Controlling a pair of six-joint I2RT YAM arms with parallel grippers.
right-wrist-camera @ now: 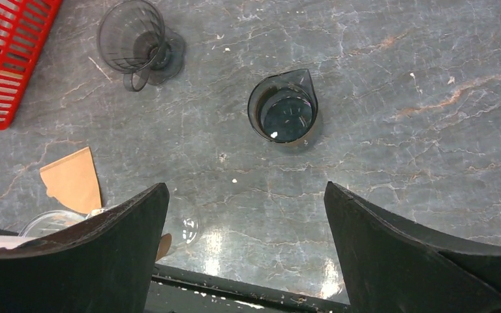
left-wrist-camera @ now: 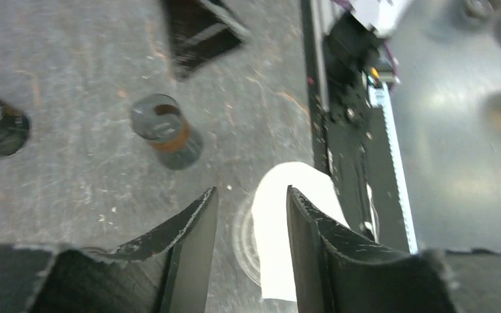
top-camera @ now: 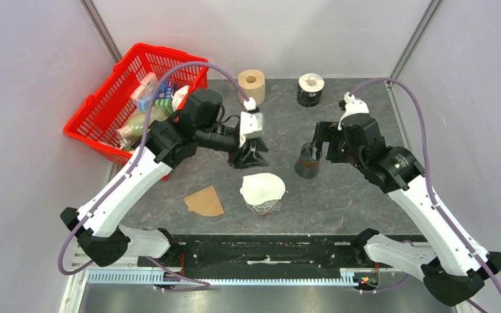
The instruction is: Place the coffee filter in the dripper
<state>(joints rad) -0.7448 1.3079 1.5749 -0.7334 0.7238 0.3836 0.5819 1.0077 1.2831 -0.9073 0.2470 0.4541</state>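
Note:
A white coffee filter (top-camera: 262,187) lies spread over a clear ribbed glass dripper (top-camera: 261,208) near the table's front. My left gripper (top-camera: 251,158) hangs just behind it. In the left wrist view the left gripper (left-wrist-camera: 252,190) is part open with nothing between its jaws. The filter (left-wrist-camera: 271,235) and the dripper's rim (left-wrist-camera: 242,238) show below the gap. The right wrist view shows a second, smoky grey dripper (right-wrist-camera: 132,38) with a handle. My right gripper (top-camera: 318,140) hovers over a dark pitcher (top-camera: 307,164). This right gripper (right-wrist-camera: 246,186) is wide open and empty.
A brown filter (top-camera: 205,201) lies flat left of the clear dripper. A red basket (top-camera: 114,107) full of items stands at the back left. A paper roll (top-camera: 252,81) and a black can (top-camera: 310,90) stand at the back. A black rail (top-camera: 261,251) runs along the near edge.

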